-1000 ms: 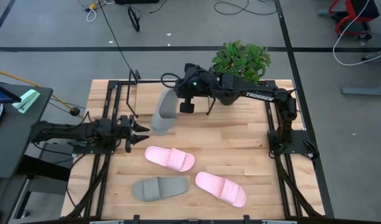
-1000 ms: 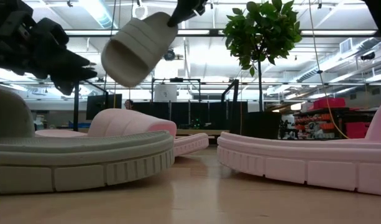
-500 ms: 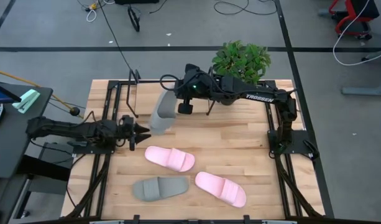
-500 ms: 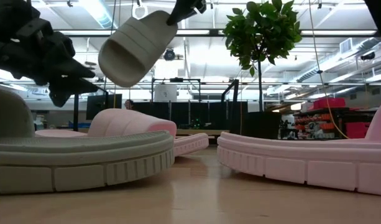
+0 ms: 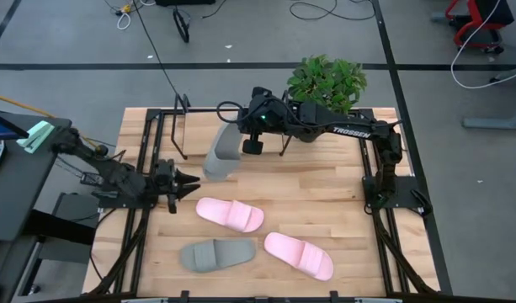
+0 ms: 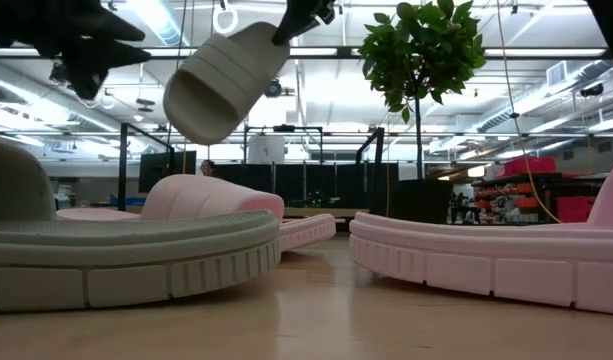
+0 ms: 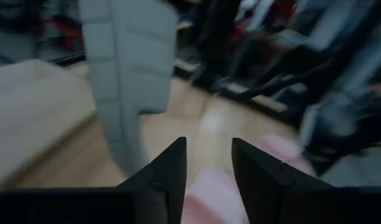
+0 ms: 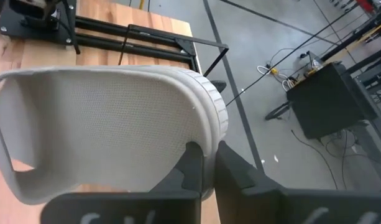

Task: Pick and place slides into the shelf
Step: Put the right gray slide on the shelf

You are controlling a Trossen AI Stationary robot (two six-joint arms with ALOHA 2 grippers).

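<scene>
Both arms are reaching in over the table, one gripping and one empty.

The right arm is stretching from its base at the right side across the far part of the table toward the left, its gripper [image 5: 237,133] sitting clamped on the edge of a grey slide [image 5: 221,153] and holding it up off the board, toe end hanging down. The left arm is extending from the left edge toward the middle, elbow bent upward, its gripper [image 5: 188,182] pointing right just near of the lifted sandal with fingers [image 7: 169,168] parted around a narrow gap and nothing between them.
</scene>
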